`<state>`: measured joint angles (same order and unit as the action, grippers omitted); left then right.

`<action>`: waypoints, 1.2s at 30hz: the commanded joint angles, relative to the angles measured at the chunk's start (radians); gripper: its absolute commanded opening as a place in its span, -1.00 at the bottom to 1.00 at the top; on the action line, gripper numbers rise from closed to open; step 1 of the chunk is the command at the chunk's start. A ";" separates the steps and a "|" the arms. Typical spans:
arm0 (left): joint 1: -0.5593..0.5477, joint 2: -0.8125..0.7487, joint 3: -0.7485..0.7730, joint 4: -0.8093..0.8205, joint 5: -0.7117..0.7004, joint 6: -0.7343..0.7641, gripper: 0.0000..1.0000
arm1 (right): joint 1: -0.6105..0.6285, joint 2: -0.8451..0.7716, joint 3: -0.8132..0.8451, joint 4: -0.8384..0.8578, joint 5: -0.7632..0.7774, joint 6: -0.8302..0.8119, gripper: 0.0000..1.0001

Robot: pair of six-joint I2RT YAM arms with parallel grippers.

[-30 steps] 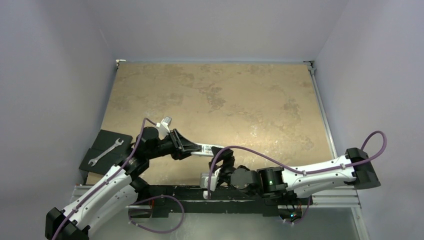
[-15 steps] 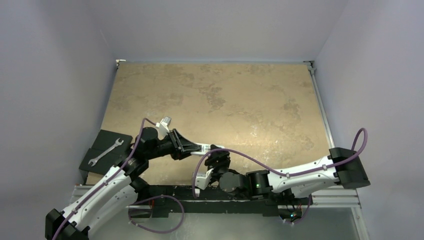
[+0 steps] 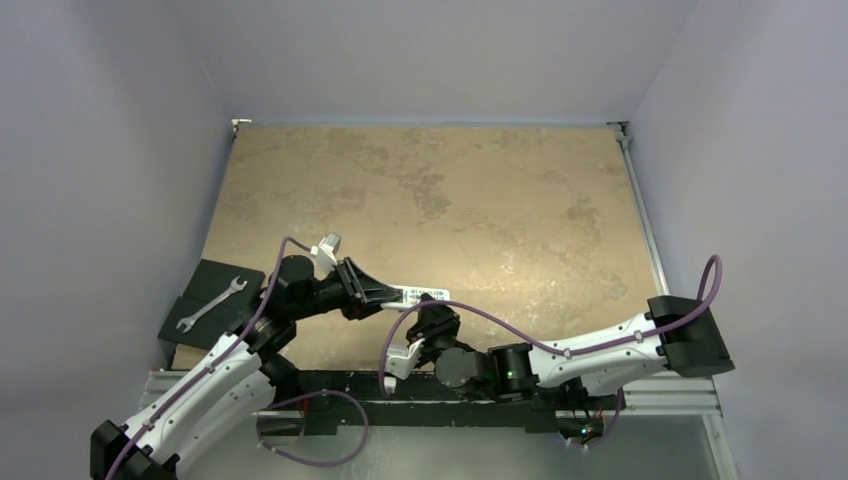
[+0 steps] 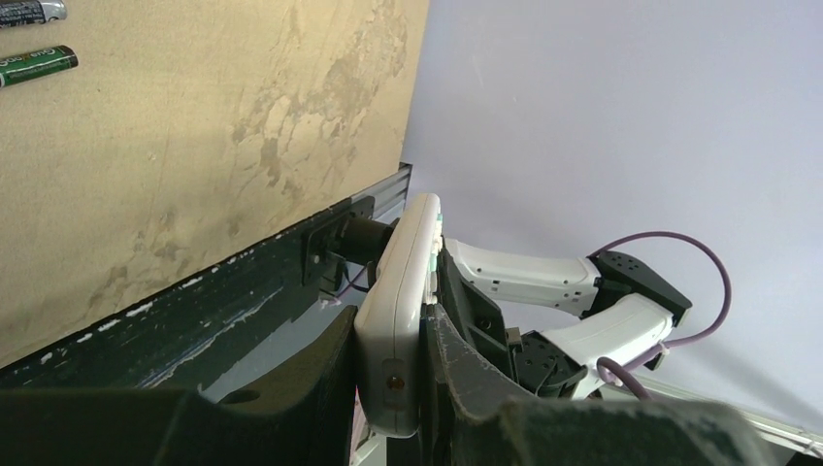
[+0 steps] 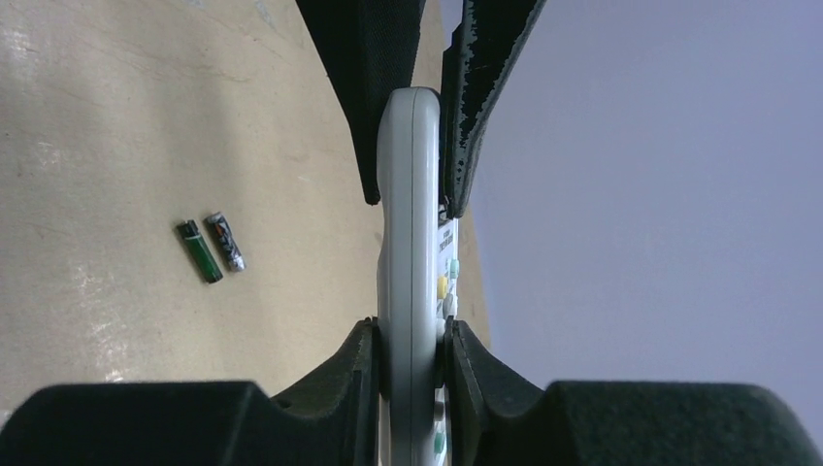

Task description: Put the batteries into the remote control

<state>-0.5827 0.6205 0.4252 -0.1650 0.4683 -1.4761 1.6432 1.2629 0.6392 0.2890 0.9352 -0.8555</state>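
The white remote control [image 3: 424,295] is held roughly flat above the table's near edge, gripped at both ends. My left gripper [image 3: 392,296] is shut on one end of the remote control [image 4: 398,311]; its gripper [image 4: 390,325] pads press both faces. My right gripper [image 3: 432,314] is shut on the other end, with the gripper [image 5: 411,335] clamping the remote control [image 5: 412,223] across its button face and back. Two batteries lie side by side on the table, a green one [image 5: 199,251] and a dark one [image 5: 225,242], also seen as batteries [image 4: 37,66] in the left wrist view.
A silver wrench [image 3: 210,303] lies on a black pad [image 3: 205,280] at the table's left near corner. A black rail [image 3: 400,385] runs along the near edge under both arms. Lilac walls close in the table on three sides.
My right arm has shifted slightly left at the remote, and its jaws have closed from wide open onto the remote's free end. The left gripper has kept its hold and place.
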 commanded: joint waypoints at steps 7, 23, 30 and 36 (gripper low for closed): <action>0.006 -0.006 -0.005 0.016 0.035 -0.012 -0.75 | 0.003 -0.021 -0.006 0.059 0.053 0.008 -1.00; 0.007 -0.033 0.088 -0.123 -0.031 0.207 0.78 | -0.002 -0.158 0.078 -0.292 -0.033 0.325 -1.00; 0.008 -0.004 0.191 -0.206 -0.085 0.401 0.97 | -0.087 -0.195 0.201 -0.576 -0.245 0.591 -1.00; 0.008 0.045 0.288 -0.299 -0.117 0.558 0.97 | -0.258 -0.237 0.246 -0.660 -0.474 0.694 -1.00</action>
<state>-0.5823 0.6415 0.6331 -0.3985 0.3882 -1.0740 1.4628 1.0710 0.8330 -0.2848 0.6392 -0.2863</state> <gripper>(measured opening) 0.987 0.308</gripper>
